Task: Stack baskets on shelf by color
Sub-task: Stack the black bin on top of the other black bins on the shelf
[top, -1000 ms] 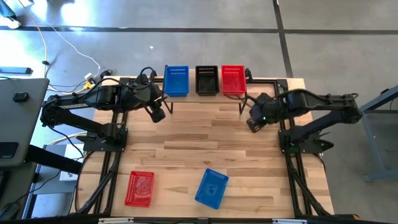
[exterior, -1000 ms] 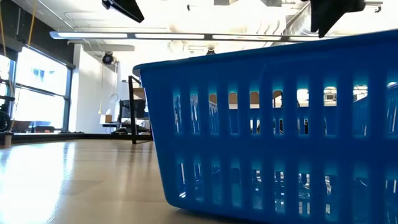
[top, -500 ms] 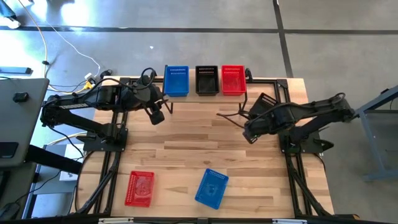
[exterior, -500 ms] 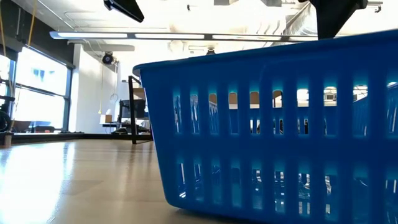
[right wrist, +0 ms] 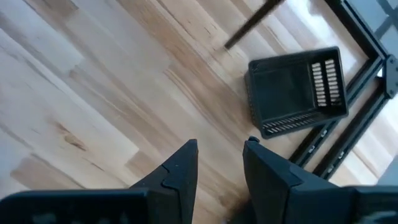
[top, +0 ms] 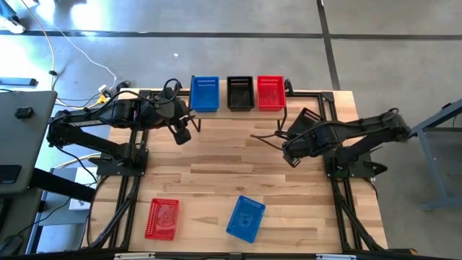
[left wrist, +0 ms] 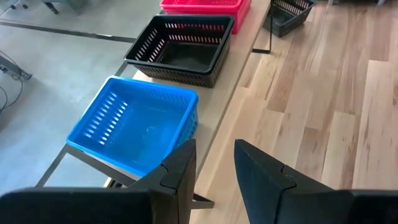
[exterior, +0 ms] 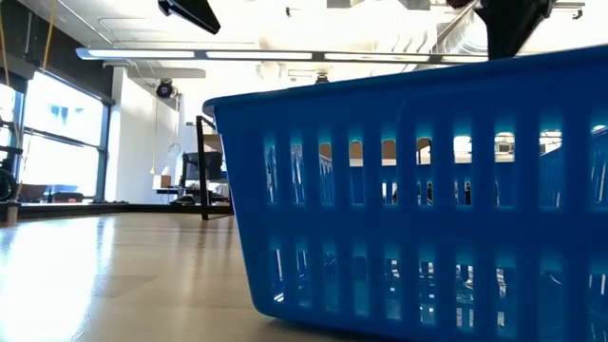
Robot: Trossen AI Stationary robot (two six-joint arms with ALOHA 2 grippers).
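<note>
The shelf (top: 223, 110) stands at the table's far edge and carries a blue basket (top: 204, 94), a black one (top: 240, 92) and a red one (top: 271, 92), side by side. Another black basket (top: 309, 118) lies on the table by the right arm. A red basket (top: 162, 218) and a blue basket (top: 246, 218) sit near the near edge; that blue one fills the low view (exterior: 427, 190). My left gripper (top: 182, 133) hovers open before the shelf's blue basket (left wrist: 137, 127). My right gripper (top: 292, 155) hangs open over bare wood, a little nearer than the loose black basket (right wrist: 298, 90).
Bare tabletop (top: 231, 166) spreads between the shelf and the two near baskets. The shelf's thin black right leg stands close to my right gripper. Black frame rails (top: 126, 195) run along both table sides. A desk and cables lie off the left.
My right gripper has swung from beside the shelf's right end toward the near edge and slightly left, lowering its arm across the table; the loose black basket, covered by the arm before, now shows. In the last half second it has barely moved.
</note>
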